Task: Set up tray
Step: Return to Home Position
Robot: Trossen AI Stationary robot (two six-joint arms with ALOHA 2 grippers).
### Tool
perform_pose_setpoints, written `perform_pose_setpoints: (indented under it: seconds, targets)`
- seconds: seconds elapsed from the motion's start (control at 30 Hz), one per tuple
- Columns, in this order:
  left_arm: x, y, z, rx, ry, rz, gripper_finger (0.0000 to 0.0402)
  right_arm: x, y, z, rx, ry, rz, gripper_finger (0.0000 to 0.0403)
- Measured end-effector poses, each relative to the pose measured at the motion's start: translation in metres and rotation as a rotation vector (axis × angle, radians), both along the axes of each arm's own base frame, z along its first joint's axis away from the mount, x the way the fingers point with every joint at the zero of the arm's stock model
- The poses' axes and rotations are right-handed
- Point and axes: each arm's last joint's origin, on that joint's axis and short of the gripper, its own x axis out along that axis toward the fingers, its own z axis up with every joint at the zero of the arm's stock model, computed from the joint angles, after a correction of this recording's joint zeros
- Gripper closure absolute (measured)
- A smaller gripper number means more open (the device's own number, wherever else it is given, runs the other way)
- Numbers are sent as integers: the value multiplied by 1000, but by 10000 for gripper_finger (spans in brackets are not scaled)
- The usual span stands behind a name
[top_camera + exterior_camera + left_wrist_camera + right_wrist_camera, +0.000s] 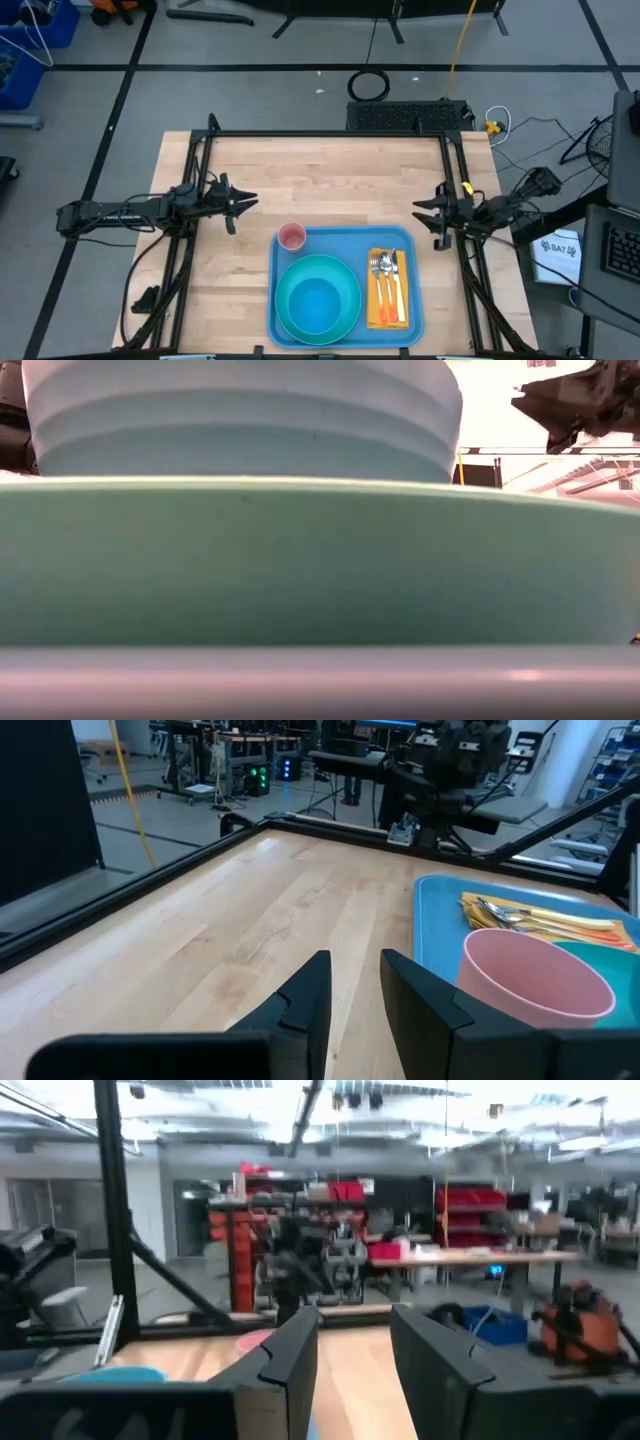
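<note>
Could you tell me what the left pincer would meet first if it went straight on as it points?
Probably nothing close: the left pincer points across bare table, passing beside the pink cup and tray. The right pincer seems the first thing in line, though depth is unclear.

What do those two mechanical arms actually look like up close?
The left arm and right arm are slim, black and jointed. The left one bears a faint pale marking. The left pincer and right pincer each have two flat, blocky dark fingers.
</note>
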Motion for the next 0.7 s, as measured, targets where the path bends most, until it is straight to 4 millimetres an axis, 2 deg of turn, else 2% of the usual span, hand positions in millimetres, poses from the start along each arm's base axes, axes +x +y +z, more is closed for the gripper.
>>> perform_pose_setpoints:
  seconds: [0.27, 0.53, 0.7]
  targets:
    - [0, 0, 0, 0, 0, 0, 309, 8, -14, -4, -3, 0, 100, 288]
    - [0, 0, 0, 0, 0, 0, 309, 16, -34, -13, 73, 88, 121, 320]
    - [0, 0, 0, 0, 0, 0, 309, 18, -42, -17, 60, 141, 32, 336]
